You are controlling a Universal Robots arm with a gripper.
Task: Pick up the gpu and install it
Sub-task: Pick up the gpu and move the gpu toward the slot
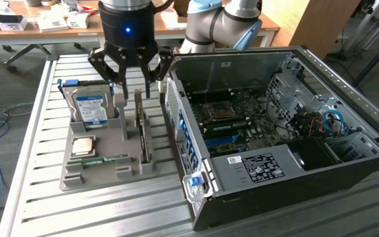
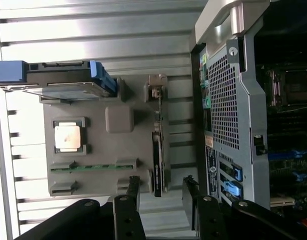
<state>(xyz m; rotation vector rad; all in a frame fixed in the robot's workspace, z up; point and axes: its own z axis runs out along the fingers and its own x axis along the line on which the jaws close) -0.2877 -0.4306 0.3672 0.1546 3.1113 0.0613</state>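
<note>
The end effector [image 1: 134, 81] hangs part open and empty just above the gpu [image 1: 143, 136]. The gpu stands on edge in a slot of the grey holder [image 1: 104, 175] on the bench [image 1: 51, 207], beside the open computer case [image 1: 275, 123]. Nothing is gripped.
</note>
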